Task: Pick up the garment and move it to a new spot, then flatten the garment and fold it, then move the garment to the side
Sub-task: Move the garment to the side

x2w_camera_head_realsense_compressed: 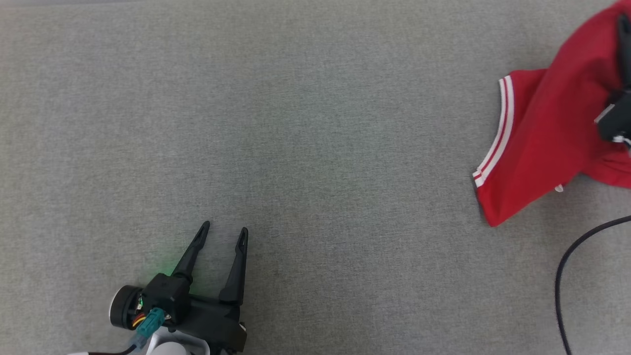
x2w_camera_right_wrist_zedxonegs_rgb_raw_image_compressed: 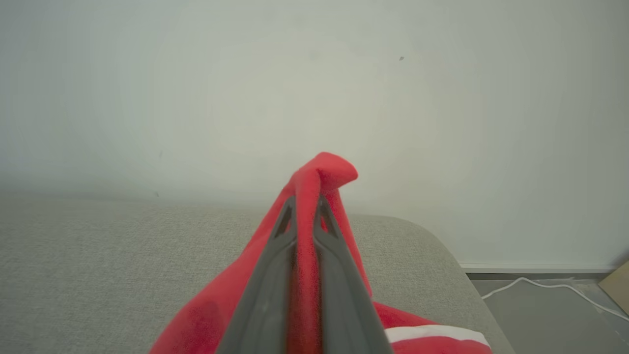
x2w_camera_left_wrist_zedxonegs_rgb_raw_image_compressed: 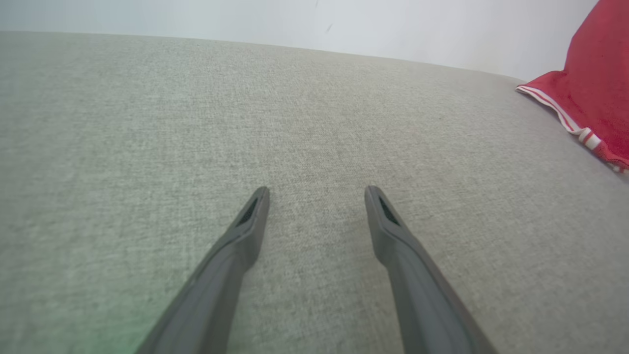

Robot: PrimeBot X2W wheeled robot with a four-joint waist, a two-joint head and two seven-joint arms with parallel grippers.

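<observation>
The garment [x2w_camera_head_realsense_compressed: 542,148] is red with white-striped trim and hangs partly lifted at the far right of the grey surface. My right gripper [x2w_camera_right_wrist_zedxonegs_rgb_raw_image_compressed: 305,199] is shut on a fold of the garment [x2w_camera_right_wrist_zedxonegs_rgb_raw_image_compressed: 324,169], holding it up above the surface; its dark body shows at the right edge of the head view [x2w_camera_head_realsense_compressed: 616,118]. My left gripper [x2w_camera_head_realsense_compressed: 224,231] rests low at the bottom left, far from the cloth, its fingers [x2w_camera_left_wrist_zedxonegs_rgb_raw_image_compressed: 250,221] spread open over bare fabric with nothing between them. The garment's striped hem [x2w_camera_left_wrist_zedxonegs_rgb_raw_image_compressed: 580,128] appears at the right edge of the left wrist view.
A grey fabric-covered surface [x2w_camera_head_realsense_compressed: 296,123] spreads across the scene. A black cable [x2w_camera_head_realsense_compressed: 567,266] curves along its lower right. The surface's rounded right end [x2w_camera_right_wrist_zedxonegs_rgb_raw_image_compressed: 442,255] drops to a floor with a white cable [x2w_camera_right_wrist_zedxonegs_rgb_raw_image_compressed: 540,285]; a pale wall [x2w_camera_right_wrist_zedxonegs_rgb_raw_image_compressed: 245,98] stands behind.
</observation>
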